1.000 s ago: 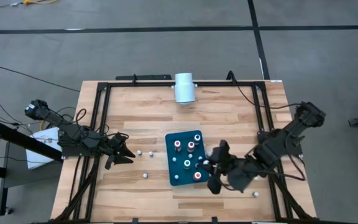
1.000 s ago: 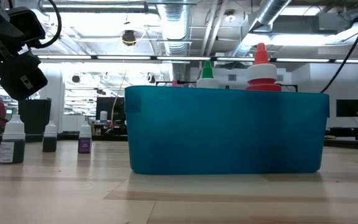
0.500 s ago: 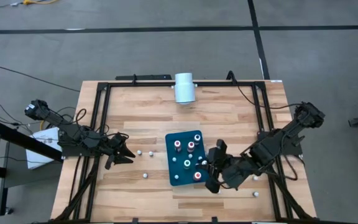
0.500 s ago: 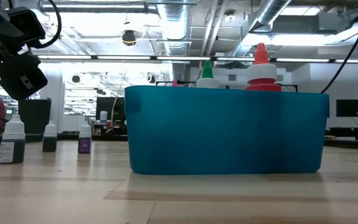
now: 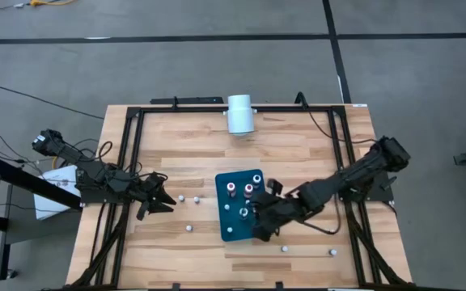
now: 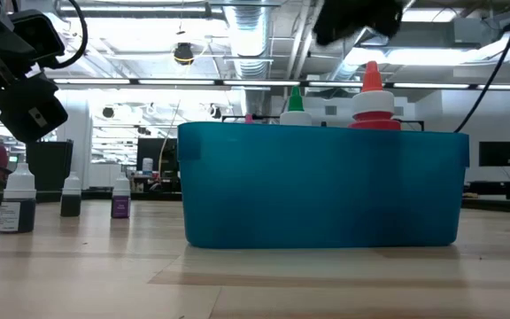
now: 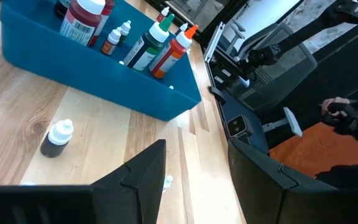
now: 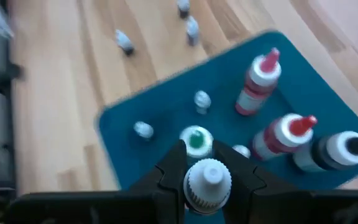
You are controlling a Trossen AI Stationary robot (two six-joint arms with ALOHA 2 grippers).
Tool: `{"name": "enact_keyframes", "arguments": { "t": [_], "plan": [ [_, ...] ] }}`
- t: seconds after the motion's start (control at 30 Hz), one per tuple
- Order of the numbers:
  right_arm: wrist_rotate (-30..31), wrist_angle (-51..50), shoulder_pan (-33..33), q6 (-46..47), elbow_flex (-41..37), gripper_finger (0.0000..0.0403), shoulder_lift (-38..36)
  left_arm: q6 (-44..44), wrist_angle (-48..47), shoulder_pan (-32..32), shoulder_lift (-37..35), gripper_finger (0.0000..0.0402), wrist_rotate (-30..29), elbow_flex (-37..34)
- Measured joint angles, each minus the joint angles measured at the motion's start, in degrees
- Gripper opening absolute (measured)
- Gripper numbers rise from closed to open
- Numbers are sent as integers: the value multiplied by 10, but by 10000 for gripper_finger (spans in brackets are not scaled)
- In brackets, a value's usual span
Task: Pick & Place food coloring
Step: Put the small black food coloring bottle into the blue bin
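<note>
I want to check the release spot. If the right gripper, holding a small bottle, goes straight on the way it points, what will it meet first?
Most likely the green-capped bottle standing in the teal tray, directly beyond the white-capped bottle held by the right gripper. Depth is unclear, so it might reach the tray floor beside it instead.

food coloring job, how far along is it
Partly done. Several food coloring bottles already stand in the teal tray. The right gripper hangs over the tray, shut on a white-capped bottle that is not yet released. Loose bottles are left on the table, some between the tray and the left gripper, which waits at the table's left side, and others to the tray's right.
</note>
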Motion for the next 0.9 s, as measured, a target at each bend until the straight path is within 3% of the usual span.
{"name": "enact_keyframes", "arguments": {
  "t": [0.43, 0.67, 0.9],
  "plan": [
    [14, -27, -43, 2, 0, 58, 66, 0, -28, 0, 0, 165, 0, 0],
    [59, -88, -36, 60, 0, 58, 65, 11, -40, 0, 0, 165, 2, 0],
    [78, -80, -16, 76, 0, 58, 70, 26, -39, 0, 0, 165, 2, 0]
  ]
}}
